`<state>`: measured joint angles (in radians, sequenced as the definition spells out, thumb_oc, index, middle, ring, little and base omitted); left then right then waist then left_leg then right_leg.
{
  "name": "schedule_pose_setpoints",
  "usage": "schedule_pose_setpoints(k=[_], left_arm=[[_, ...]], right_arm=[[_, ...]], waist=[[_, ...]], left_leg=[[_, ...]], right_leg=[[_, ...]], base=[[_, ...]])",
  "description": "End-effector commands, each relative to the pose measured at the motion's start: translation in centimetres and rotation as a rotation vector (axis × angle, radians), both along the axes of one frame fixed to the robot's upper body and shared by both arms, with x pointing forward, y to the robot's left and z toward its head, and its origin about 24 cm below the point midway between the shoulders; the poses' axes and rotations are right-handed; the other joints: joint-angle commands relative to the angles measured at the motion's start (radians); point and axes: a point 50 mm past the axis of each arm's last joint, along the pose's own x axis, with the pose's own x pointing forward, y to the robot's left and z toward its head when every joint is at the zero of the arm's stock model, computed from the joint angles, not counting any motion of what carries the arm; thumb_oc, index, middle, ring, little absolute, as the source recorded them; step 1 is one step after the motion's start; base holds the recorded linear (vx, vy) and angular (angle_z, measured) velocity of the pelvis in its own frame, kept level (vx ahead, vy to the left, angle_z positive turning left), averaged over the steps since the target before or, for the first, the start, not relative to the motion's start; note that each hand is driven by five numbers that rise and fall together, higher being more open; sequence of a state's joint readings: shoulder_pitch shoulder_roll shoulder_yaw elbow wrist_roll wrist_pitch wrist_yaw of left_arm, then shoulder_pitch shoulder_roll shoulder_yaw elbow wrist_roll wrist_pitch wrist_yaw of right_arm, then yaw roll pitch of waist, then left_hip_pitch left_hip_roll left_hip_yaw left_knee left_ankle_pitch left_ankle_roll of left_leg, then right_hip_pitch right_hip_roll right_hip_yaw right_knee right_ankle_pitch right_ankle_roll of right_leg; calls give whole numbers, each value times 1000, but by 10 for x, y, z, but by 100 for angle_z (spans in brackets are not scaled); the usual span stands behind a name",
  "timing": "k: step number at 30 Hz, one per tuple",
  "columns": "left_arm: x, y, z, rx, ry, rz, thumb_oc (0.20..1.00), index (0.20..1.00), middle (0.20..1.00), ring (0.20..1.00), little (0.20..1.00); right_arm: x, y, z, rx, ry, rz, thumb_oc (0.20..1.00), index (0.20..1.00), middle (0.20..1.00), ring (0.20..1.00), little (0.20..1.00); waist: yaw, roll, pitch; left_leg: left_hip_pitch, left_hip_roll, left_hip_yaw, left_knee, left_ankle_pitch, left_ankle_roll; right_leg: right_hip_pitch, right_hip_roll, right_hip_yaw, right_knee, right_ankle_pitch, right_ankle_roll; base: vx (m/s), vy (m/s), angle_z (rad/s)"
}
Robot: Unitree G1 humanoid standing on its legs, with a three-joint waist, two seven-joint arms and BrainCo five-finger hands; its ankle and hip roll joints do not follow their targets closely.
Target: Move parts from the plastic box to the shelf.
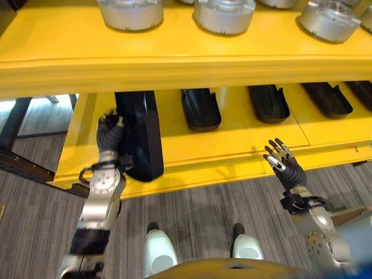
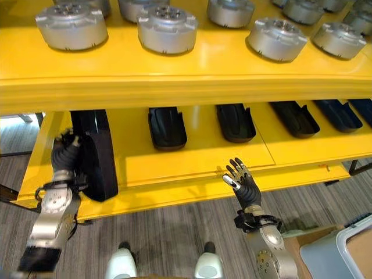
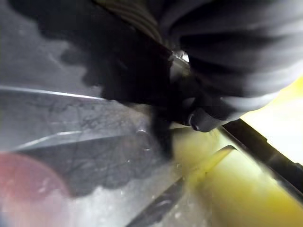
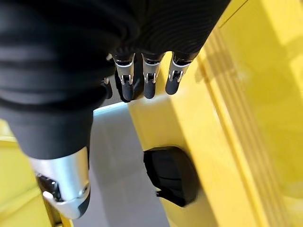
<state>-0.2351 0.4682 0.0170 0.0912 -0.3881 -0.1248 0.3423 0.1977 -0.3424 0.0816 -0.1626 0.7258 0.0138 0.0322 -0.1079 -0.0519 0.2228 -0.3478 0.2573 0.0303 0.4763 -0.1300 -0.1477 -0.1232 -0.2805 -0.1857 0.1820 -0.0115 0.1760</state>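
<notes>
Left hand (image 1: 110, 132) against a long black part (image 1: 139, 139) on the yellow shelf (image 1: 232, 148), gripping it. Right hand (image 1: 283, 163) spread wide, holding nothing, over the shelf's front edge.

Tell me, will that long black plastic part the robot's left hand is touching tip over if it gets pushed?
Probably not. The long black plastic part lies front to back on the lower yellow shelf, and similar black parts lie flat. It looks rigid and not floppy. The left hand beside it likely steadies it.
</notes>
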Motion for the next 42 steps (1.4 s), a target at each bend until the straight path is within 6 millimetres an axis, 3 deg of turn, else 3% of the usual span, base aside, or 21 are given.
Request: schedule_pose_setpoints(k=[1, 2, 3, 7, 10, 13, 18, 25, 27, 34, 39, 42], left_arm=[[23, 14, 67, 112, -193, 18, 200, 200, 200, 200, 200], [31, 29, 90, 173, -204, 58, 200, 200, 200, 200, 200], [32, 29, 91, 174, -205, 57, 200, 200, 200, 200, 200], [36, 60, 139, 306, -218, 138, 200, 200, 200, 200, 200], [39, 62, 146, 315, -218, 145, 200, 200, 200, 200, 200], [50, 71, 167, 350, -182, 172, 200, 200, 200, 200, 200], [61, 95, 195, 403, -60, 294, 200, 200, 200, 200, 200], [68, 107, 164, -14, -73, 299, 200, 200, 200, 200, 200], [72, 102, 160, -58, -71, 283, 200, 200, 200, 200, 200], [77, 92, 148, -253, -116, 243, 200, 200, 200, 200, 200], [78, 84, 125, -407, -136, 217, 200, 200, 200, 200, 200], [77, 84, 116, -393, -110, 225, 200, 200, 200, 200, 200]], right_arm=[[11, 5, 30, 16, -140, 66, 1000, 1000, 1000, 1000, 1000], [12, 10, 28, 13, -126, 98, 1000, 1000, 1000, 1000, 1000], [12, 10, 28, 14, -127, 97, 1000, 1000, 1000, 1000, 1000], [8, 14, 20, 16, -87, 137, 1000, 1000, 1000, 1000, 1000], [8, 15, 19, 18, -81, 141, 1000, 1000, 1000, 1000, 1000], [7, 17, 18, 12, -74, 161, 1000, 1000, 1000, 1000, 1000], [12, 17, 21, -4, -83, 183, 1000, 1000, 1000, 1000, 1000], [11, 20, 19, 26, -65, 161, 1000, 1000, 1000, 1000, 1000], [11, 22, 18, 29, -57, 161, 1000, 1000, 1000, 1000, 1000], [12, 25, 20, 34, -58, 152, 1000, 1000, 1000, 1000, 1000], [10, 29, 17, 39, -44, 149, 1000, 1000, 1000, 1000, 1000], [10, 30, 16, 39, -37, 148, 1000, 1000, 1000, 1000, 1000]], waist=[[-29, -8, 43], [-33, -1, 55], [-32, -2, 56], [-34, 5, 73], [-35, 4, 73], [-41, 7, 87], [-54, 4, 116], [-48, -13, 143], [-46, -14, 146], [-42, -24, 164], [-34, -35, 176], [-31, -36, 179]], left_leg=[[33, -6, 14, 1, -9, 4], [16, -3, 13, 12, -6, 4], [14, -3, 13, 13, -6, 4], [-9, 2, 7, 24, -3, 5], [-21, 0, 5, 25, 2, 5], [-35, -3, -1, 35, 1, 5], [-88, -8, -11, 67, 4, 11], [-185, -5, -37, 126, -4, 14], [-195, 0, -44, 143, -33, 7], [-258, -2, -55, 177, -38, 13], [-287, -2, -64, 195, -45, 17], [-291, -5, -62, 194, -46, 19]], right_leg=[[-54, -116, 34, 193, -113, 27], [-81, -114, 43, 211, -113, 25], [-82, -114, 44, 212, -113, 25], [-114, -110, 56, 241, -120, 28], [-120, -112, 57, 241, -118, 28], [-134, -112, 61, 259, -128, 28], [-186, -116, 71, 296, -131, 28], [-268, -114, 70, 346, -143, 15], [-278, -110, 73, 366, -171, 17], [-336, -108, 76, 396, -177, 7], [-360, -111, 76, 417, -187, -1], [-363, -111, 76, 420, -191, -5]], base=[[-163, 24, -2], [-112, 11, -8], [-98, 0, -13], [-59, -16, -7], [-41, -8, 1], [-51, -1, 3], [-71, -6, -2], [-40, -22, 2], [56, -27, 3], [8, -3, 1], [3, -2, 1], [0, 0, 0]])
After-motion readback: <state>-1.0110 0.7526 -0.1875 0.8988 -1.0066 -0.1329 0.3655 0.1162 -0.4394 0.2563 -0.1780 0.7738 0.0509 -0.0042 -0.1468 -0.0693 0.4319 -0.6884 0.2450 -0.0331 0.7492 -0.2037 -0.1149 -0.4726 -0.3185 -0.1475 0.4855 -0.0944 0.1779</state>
